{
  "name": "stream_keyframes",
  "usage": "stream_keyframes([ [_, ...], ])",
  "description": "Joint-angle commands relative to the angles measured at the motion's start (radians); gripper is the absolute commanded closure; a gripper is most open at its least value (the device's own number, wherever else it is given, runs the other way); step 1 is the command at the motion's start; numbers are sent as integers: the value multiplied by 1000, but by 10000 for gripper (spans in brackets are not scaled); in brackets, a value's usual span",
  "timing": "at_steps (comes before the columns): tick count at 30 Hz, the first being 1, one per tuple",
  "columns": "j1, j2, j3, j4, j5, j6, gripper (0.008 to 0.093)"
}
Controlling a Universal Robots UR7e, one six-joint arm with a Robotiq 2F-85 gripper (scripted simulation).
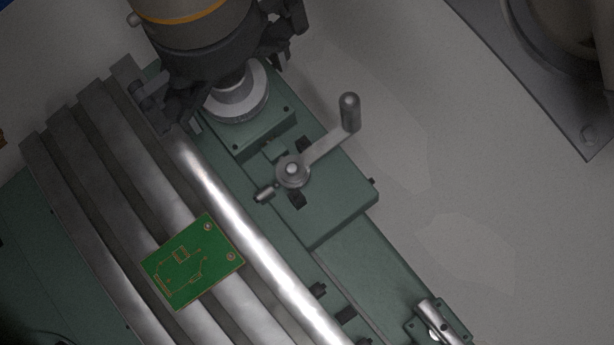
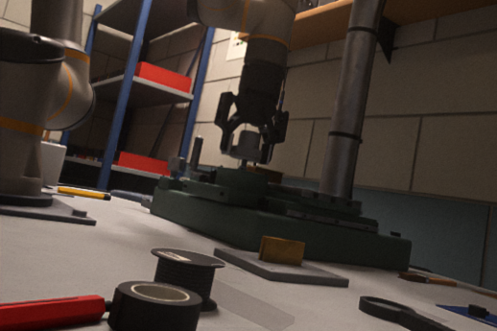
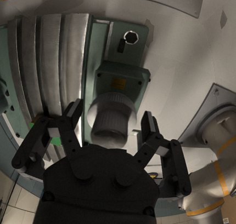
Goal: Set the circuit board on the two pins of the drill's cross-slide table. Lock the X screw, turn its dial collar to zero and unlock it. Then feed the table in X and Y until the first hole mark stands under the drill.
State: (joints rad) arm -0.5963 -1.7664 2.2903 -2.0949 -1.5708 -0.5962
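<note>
The green circuit board [image 1: 192,261] lies flat on the ribbed cross-slide table [image 1: 115,201] beside the shiny outer rib [image 1: 250,241]. At the table's end a knurled grey dial collar and knob [image 3: 112,119] stands up from a green housing [image 1: 250,126], and a crank handle [image 1: 330,141] sticks out a little further along the green base. My gripper [image 3: 109,120] hangs straight over the knob with a finger on either side of it. It is open and holds nothing.
Behind the drill stand a block wall, a blue shelf rack [image 2: 144,77] with red bins, and the drill column [image 2: 350,77]. On the bench in front lie tape rolls [image 2: 153,305], a red tool [image 2: 48,313] and a grey plate with a yellow block [image 2: 282,250].
</note>
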Motion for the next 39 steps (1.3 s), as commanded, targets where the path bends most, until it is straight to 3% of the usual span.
stream_keyframes([
  [1, 0, 0, 0, 0, 0, 0, 174],
  [7, 0, 0, 0, -1, 0, 0, 189],
  [39, 0, 0, 0, -1, 0, 0, 829],
])
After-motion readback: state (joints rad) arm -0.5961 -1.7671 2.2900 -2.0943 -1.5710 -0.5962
